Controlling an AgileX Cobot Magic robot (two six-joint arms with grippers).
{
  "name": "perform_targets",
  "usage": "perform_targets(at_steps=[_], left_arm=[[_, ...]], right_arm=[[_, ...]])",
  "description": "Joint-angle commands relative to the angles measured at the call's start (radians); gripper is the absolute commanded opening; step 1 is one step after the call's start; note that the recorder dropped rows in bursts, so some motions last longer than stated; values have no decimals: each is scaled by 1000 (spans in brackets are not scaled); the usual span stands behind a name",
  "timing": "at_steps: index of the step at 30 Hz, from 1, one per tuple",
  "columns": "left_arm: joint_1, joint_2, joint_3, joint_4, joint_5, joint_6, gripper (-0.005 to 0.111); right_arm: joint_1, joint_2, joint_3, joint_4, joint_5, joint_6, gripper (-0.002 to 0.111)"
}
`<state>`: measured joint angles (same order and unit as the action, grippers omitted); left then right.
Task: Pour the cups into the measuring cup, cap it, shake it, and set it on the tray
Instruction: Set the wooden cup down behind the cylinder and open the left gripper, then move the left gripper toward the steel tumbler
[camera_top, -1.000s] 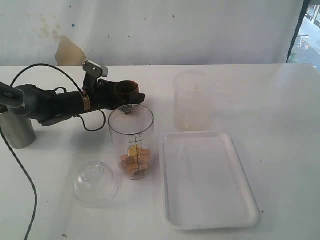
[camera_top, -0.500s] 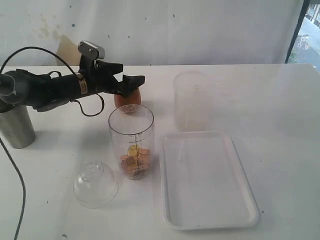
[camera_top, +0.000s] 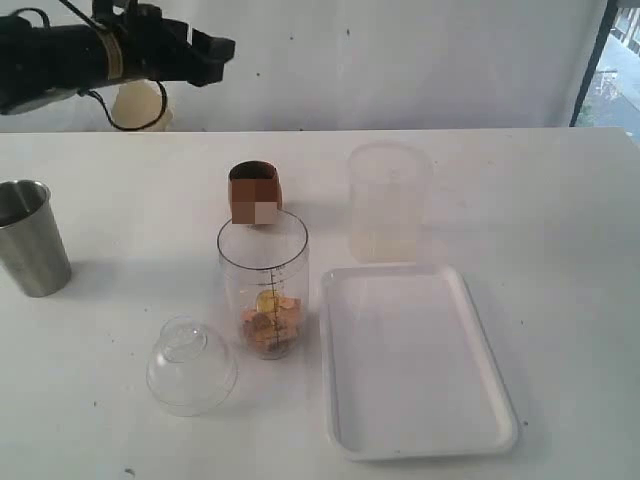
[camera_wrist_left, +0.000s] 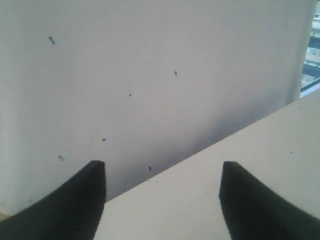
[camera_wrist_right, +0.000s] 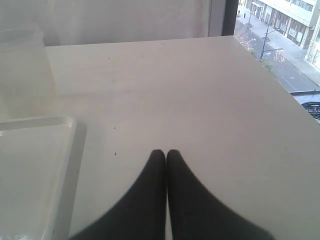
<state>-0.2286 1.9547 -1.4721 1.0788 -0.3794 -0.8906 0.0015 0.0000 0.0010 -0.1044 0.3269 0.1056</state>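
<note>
White tabletop (camera_top: 550, 220) meets a spotted white wall (camera_top: 400, 60). The left claw (camera_wrist_left: 161, 165) is spread, empty; right claw (camera_wrist_right: 165, 152) pressed together.

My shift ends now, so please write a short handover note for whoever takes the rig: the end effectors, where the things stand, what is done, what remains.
Left end effector: open, empty, raised high above the table.
Right end effector: shut, empty, well above the table near the tray.
Measuring cup: upright, uncapped, orange pieces at its bottom.
Wooden cup: upright just behind it.
Steel tumbler: upright at the left edge of the exterior view.
Cap: on the table beside the measuring cup.
Done: some contents are poured in. I cannot tell whether the tumbler is empty.
Left: cap it, shake it, set it on the tray.
</note>
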Motion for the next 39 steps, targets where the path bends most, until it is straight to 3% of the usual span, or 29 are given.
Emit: perform_targets(at_steps=[1, 4, 14, 19, 30, 33, 39], left_arm=[[-2, -119, 95, 71, 61, 2, 51], [16, -194, 176, 66, 98, 5, 51], [170, -488, 460, -17, -22, -26, 51], [218, -583, 561, -14, 10, -92, 51], [228, -770, 765, 95, 143, -209, 88], [228, -817, 796, 100, 212, -212, 106], [228, -909, 931, 100, 185, -276, 105]], right_arm=[[0, 0, -1, 0, -8, 2, 0], [0, 0, -1, 0, -8, 2, 0], [0, 0, -1, 0, -6, 2, 0], [0, 0, -1, 0, -6, 2, 0], [0, 0, -1, 0, -6, 2, 0], [0, 0, -1, 0, -6, 2, 0], [0, 0, -1, 0, -6, 2, 0]])
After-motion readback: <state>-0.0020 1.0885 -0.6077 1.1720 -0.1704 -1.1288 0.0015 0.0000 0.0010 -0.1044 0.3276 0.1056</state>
